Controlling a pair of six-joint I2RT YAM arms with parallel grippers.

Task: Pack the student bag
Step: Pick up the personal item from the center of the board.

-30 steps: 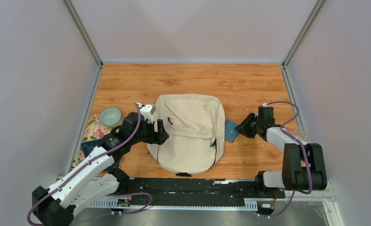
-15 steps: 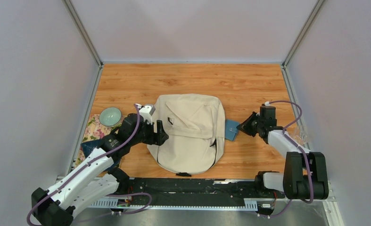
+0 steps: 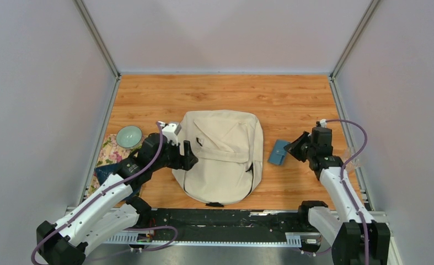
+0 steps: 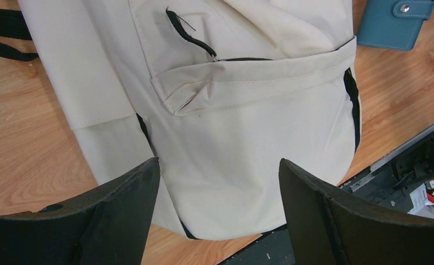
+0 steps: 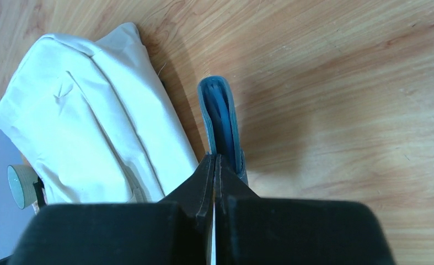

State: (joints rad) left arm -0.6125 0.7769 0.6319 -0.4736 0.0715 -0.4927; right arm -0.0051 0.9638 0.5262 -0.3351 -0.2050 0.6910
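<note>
A: Whereabouts of the student bag (image 3: 221, 154)?

B: Lies flat in the middle of the wooden tabletop (image 3: 291, 94), front side up, rounded end toward the arm bases.

A: And the look of it?

B: Soft cream-beige fabric, loosely creased, by far the biggest thing in view. Shows a slanted flap over a front pocket, with a short black zipper slit just above the flap in the left wrist view. Carries black zipper lines down the side edges and a black strap (image 4: 5, 23) poking out from under one side.

A: State of the left claw (image 4: 217, 171)?

B: Spread wide, gripping nothing. Hangs over the bag's left edge with dark fingers (image 4: 121, 210) on either side of a stretch of pale fabric.

A: And the right claw (image 5: 213, 161)?

B: Pressed together, tip to tip. Sits to the bag's right, apart from the fabric, tips against the near edge of a blue wallet (image 3: 279, 152). Pinching that edge, not only touching.

A: Wallet against the bag?

B: No, just beside, with a strip of bare wood between. Shows a snap tab in the left wrist view.

A: Anything else around?

B: At the far left, a pale green bowl (image 3: 129, 136) on a floral cloth (image 3: 110, 152), both apart from the bag, close by the left arm.
</note>
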